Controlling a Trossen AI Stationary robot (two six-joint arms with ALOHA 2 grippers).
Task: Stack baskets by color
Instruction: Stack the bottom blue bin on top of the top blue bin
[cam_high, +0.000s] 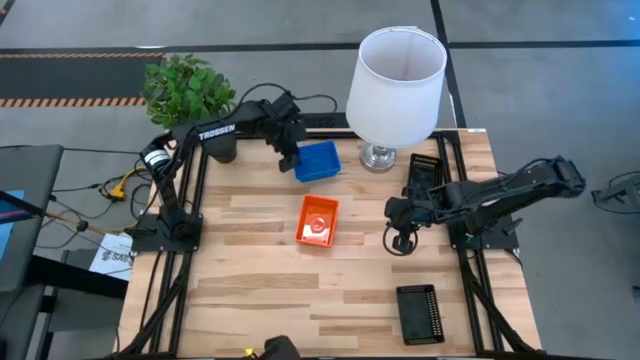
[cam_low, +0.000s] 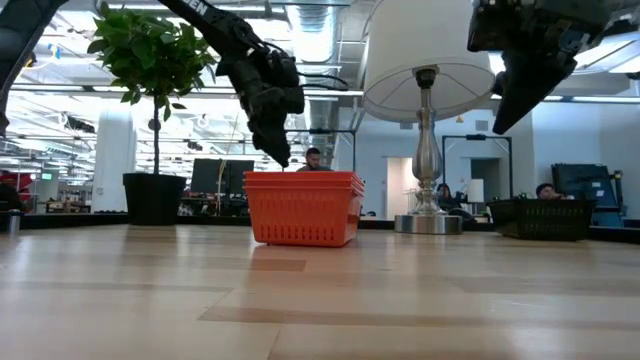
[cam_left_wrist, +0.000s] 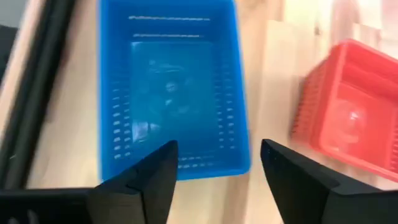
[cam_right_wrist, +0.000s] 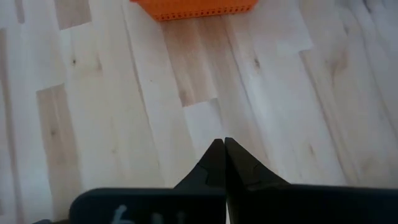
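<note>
A blue basket (cam_high: 320, 160) rests flat on the table at the far middle, and a red-orange basket (cam_high: 318, 220) sits just nearer, at the centre. One black basket (cam_high: 427, 172) lies beside the lamp and another (cam_high: 419, 313) near the front right. My left gripper (cam_left_wrist: 214, 163) hovers open above the blue basket's (cam_left_wrist: 171, 99) end wall, one finger on either side of that wall's right half and clear of it. My right gripper (cam_high: 400, 240) hangs shut over bare wood, right of the red-orange basket (cam_right_wrist: 193, 7).
A white lamp (cam_high: 395, 75) stands at the far edge, right of the blue basket. A potted plant (cam_high: 188, 90) stands at the far left corner. Bare wood lies open at the front left and centre of the table (cam_high: 250, 290).
</note>
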